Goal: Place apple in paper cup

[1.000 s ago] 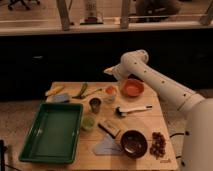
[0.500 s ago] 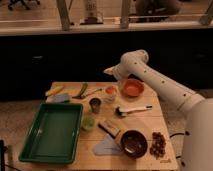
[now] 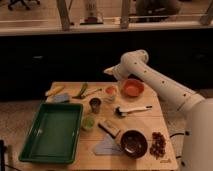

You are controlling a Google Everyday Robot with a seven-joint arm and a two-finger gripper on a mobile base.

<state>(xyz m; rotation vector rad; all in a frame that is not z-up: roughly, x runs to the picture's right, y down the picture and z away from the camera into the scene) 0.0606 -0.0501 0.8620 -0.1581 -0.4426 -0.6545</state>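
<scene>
Tabletop (image 3: 150,125) is light wood, rectangular, and pretty crowded, so we don't see much open room except a bare strip along the right side past the brush. The gripper (image 3: 109,71) hangs over the back edge of the table, just above and a bit left of the paper cup (image 3: 111,93), at the end of a smooth white arm (image 3: 150,75) that curves in from the right; we can't tell how its fingers are set. The paper cup is pale, slightly tapered, with something reddish-orange showing at its mouth, which could be the apple, though we can't say for sure. Right beside it sits a round orange bowl (image 3: 132,88), and the dark metallic cup (image 3: 95,104) stands in front and to the left, with the small green cup (image 3: 88,122) nearer us. A big green tray (image 3: 30,150) with raised walls overhangs the front left corner. A glossy dark bowl (image 3: 133,143) sits near the front edge.
</scene>
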